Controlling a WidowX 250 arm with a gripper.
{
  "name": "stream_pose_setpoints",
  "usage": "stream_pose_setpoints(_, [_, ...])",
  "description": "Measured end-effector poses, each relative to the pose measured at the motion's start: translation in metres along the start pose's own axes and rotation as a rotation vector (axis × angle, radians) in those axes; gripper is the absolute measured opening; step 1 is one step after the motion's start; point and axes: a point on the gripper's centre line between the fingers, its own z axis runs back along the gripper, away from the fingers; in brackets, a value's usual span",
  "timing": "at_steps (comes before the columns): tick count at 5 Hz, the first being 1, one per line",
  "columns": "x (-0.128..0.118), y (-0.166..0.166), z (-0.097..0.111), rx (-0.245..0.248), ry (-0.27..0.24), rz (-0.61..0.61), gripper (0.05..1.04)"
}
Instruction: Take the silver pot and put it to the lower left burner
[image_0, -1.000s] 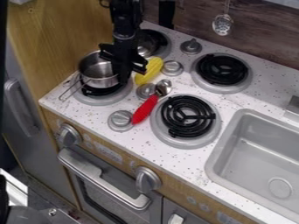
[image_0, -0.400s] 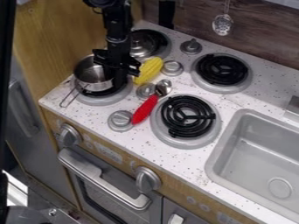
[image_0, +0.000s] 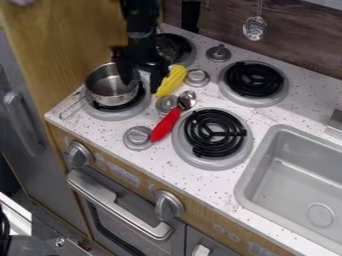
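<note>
Near the left corner of the white counter (image_0: 207, 186), we see the silver pot (image_0: 112, 98) over the lower left burner (image_0: 117, 114), its wire handle angled toward the counter's left edge. We find the black gripper (image_0: 140, 83) at the pot's right side, fingers spread, one inside the rim and one outside. Beside it lies yellow corn (image_0: 172, 80); nearer the front edge, we spot a red-handled spoon (image_0: 165, 125).
</note>
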Motion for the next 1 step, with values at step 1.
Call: stream_pose_setpoints(1, [-0.0111, -0.0208, 0.0183, 0.004, -0.029, -0.031, 0.996])
